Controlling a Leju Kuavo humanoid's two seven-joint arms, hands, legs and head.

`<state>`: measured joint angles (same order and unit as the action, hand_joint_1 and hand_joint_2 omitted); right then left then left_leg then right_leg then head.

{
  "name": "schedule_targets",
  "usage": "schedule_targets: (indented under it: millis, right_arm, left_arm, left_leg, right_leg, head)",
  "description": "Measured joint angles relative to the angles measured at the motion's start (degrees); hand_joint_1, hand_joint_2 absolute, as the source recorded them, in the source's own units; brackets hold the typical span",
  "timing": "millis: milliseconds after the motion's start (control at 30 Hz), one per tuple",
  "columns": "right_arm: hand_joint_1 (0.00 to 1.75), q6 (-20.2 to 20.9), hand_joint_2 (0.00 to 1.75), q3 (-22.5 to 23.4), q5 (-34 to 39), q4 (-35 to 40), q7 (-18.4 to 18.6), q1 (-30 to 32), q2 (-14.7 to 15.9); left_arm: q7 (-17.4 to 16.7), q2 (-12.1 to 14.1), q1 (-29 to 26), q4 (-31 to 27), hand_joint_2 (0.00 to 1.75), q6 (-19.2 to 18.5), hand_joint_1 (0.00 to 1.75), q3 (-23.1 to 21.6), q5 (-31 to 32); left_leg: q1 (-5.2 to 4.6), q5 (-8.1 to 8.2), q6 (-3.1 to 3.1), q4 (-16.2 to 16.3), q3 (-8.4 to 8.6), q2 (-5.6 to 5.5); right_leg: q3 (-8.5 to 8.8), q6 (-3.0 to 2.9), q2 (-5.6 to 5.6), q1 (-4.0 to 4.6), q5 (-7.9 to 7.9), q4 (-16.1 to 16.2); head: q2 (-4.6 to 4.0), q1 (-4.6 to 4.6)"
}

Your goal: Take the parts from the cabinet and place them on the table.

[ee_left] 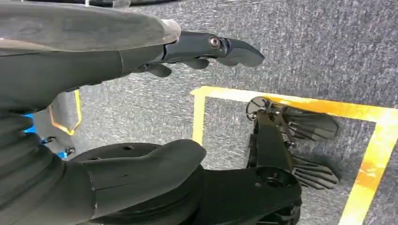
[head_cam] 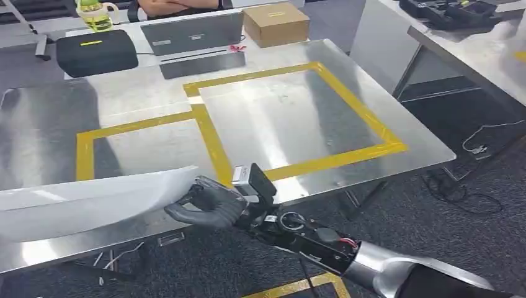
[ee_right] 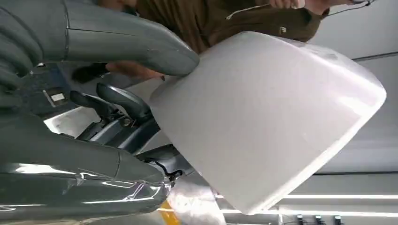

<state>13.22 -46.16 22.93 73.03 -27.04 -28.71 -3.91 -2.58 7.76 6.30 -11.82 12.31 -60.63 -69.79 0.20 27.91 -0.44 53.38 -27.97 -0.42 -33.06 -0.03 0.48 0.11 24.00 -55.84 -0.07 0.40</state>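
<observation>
So the white part (head_cam: 93,202) is gripped at its near edge by the right hand (head_cam: 208,205), thumb on one face and fingers curled on the other, and it's held over the front edge of the steel table (head_cam: 273,118), apparently not set down yet. Looks like the placing step. Next, the part probably needs lowering flat onto the table, maybe inside the yellow tape squares (head_cam: 211,139), before it's released. The left hand (ee_left: 141,61) is hung by the floor, fingers apart, nothing held.
</observation>
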Motion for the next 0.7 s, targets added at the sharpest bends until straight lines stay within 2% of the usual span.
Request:
schedule_targets:
  millis: [133, 300, 367, 500, 600, 700]
  right_arm:
    - [1.75, -0.68, 1.75, -0.50, -1.00, -2.91, -0.07, -1.62, -1.34]
    - [1.75, -4.42, 1.75, -1.01, -2.65, -6.89, -0.44, -4.36, -2.74]
    - [1.75, -7.11, 1.75, -1.27, -3.11, -8.93, -0.85, -5.66, -3.22]
    - [1.75, -16.69, 1.75, -1.16, -4.22, -13.05, -1.51, -6.94, -4.05]
    - [1.75, -20.46, 1.75, -0.68, -4.64, -17.19, -1.75, -8.42, -4.44]
    - [1.75, -22.05, 1.75, -0.35, -4.83, -20.57, -1.31, -9.55, -4.81]
  left_arm:
    - [0.00, 0.00, -0.02, 0.00, 1.75, 0.13, 0.00, 0.00, -0.07]
    - [0.00, 0.00, -0.02, 0.00, 1.75, 0.31, 0.00, 0.00, -0.07]
    - [0.09, 0.00, -0.02, 0.00, 1.75, 0.33, 0.00, 0.00, -0.13]
    - [0.11, 0.00, -0.03, 0.00, 1.75, 0.39, 0.00, 0.00, -0.46]
    - [0.13, 0.00, -0.06, 0.00, 1.75, 0.39, 0.00, 0.00, -0.44]
    - [0.17, 0.00, -0.04, 0.00, 1.75, 0.39, 0.00, 0.00, -0.39]
  left_leg:
    - [-0.07, -0.01, 0.01, 0.01, 0.02, 0.00]
    - [-0.22, -0.01, 0.01, 0.03, 0.09, 0.00]
    - [-0.23, -0.01, 0.01, 0.03, 0.09, -0.01]
    - [-0.24, -0.01, 0.01, 0.03, 0.07, -0.01]
    - [-0.25, -0.01, 0.01, 0.03, 0.08, 0.00]
    - [-0.25, -0.01, 0.02, 0.03, 0.08, -0.01]
  right_leg:
    - [0.03, -0.01, -0.02, -0.12, -0.03, 0.02]
    - [0.05, 0.01, -0.02, -0.15, -0.04, 0.06]
    - [0.07, 0.01, -0.02, -0.15, -0.04, 0.11]
    - [0.07, 0.02, -0.06, -0.15, -0.04, 0.15]
    - [0.07, 0.06, -0.03, -0.15, -0.07, 0.18]
    - [0.08, 0.07, -0.04, -0.15, -0.08, 0.19]
  head:
    - [0.00, 0.02]
    - [0.00, 0.02]
    - [0.00, 0.04]
    - [0.00, 0.02]
    - [0.00, 0.04]
    - [0.00, -0.02]
